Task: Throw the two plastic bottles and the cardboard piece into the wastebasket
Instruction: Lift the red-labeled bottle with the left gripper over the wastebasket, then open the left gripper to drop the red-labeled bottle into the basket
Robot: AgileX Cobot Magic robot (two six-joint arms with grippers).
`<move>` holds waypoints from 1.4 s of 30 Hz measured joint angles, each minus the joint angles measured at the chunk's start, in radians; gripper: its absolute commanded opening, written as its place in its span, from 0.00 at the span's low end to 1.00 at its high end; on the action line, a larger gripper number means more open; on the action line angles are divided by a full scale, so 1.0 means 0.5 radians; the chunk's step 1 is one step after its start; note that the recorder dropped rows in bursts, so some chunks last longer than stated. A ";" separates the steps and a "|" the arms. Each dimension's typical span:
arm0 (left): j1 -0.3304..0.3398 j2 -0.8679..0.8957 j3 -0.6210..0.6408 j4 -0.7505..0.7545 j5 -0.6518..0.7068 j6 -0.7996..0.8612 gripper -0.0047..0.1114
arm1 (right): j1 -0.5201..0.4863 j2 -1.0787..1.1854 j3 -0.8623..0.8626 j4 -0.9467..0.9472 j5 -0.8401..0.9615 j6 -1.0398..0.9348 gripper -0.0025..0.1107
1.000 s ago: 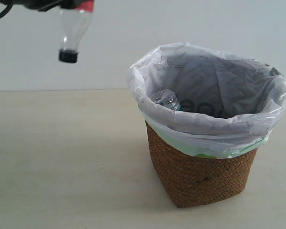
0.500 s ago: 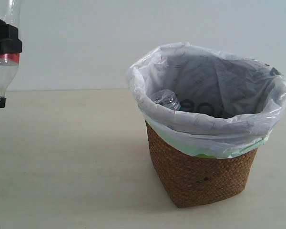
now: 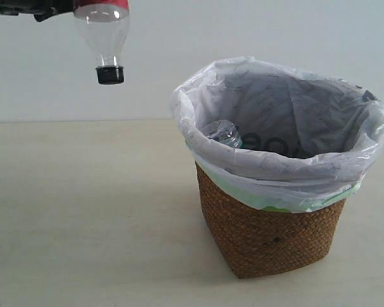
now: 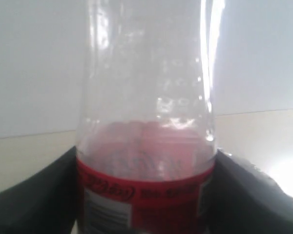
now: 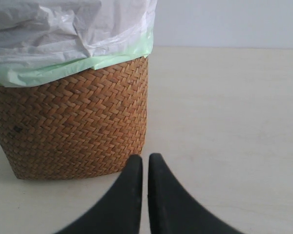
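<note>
A slim clear plastic bottle (image 3: 103,35) with a red label hangs cap down, high at the left and apart from the wastebasket. My left gripper (image 4: 145,202) is shut on it at the label, with a dark finger (image 4: 34,204) on each side. The second clear bottle (image 3: 223,133) lies inside the wastebasket (image 3: 269,236), a brown wicker basket with a white bag liner over its rim. My right gripper (image 5: 145,163) is shut on nothing, low over the table beside the wastebasket (image 5: 73,126). The cardboard piece is out of view.
A pale table (image 3: 83,211) spreads to the left of the basket and in front of it. A plain light wall stands behind. The liner's green edge (image 5: 88,63) hangs over the wicker.
Half a second ago the held bottle was lower at the far left edge. It has since moved up and to the right. The basket has not moved.
</note>
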 measured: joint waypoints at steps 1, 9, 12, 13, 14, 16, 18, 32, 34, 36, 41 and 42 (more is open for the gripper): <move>0.000 0.000 -0.008 -0.030 0.004 0.026 0.07 | 0.000 0.000 0.000 0.000 0.000 0.000 0.02; 0.247 -0.023 -0.021 1.808 0.435 -1.137 0.07 | 0.000 0.000 0.000 0.000 0.000 0.000 0.02; 0.379 -0.023 -0.021 2.727 0.861 -1.740 0.07 | 0.000 0.000 0.000 0.000 0.000 0.000 0.02; 0.415 -0.023 -0.021 2.913 0.964 -1.842 0.07 | 0.000 0.000 0.000 0.000 0.000 0.000 0.02; 0.450 -0.023 -0.021 3.042 1.034 -1.909 0.07 | 0.000 0.000 0.000 0.000 0.000 0.000 0.02; 0.493 -0.023 -0.021 3.143 1.082 -1.981 0.07 | 0.000 0.000 0.000 0.000 0.000 0.000 0.02; 0.503 -0.023 -0.021 3.086 1.032 -1.999 0.07 | 0.000 0.000 0.000 0.000 0.000 0.000 0.02; -0.099 0.432 -0.825 -0.680 0.452 0.335 0.70 | 0.000 0.000 0.000 0.000 0.000 0.000 0.02; -0.147 0.541 -1.011 -0.626 0.457 0.115 0.98 | 0.000 0.000 0.000 0.000 0.000 0.000 0.02; -0.166 0.643 -1.166 -0.446 0.486 -0.253 0.97 | 0.000 0.000 0.000 0.000 0.000 0.000 0.02; -0.166 0.743 -1.279 0.198 0.624 -0.725 0.97 | 0.000 0.000 0.000 0.000 0.000 0.000 0.02; -0.148 0.743 -1.284 0.379 0.732 -0.763 0.97 | 0.000 0.000 0.000 0.000 0.000 0.000 0.02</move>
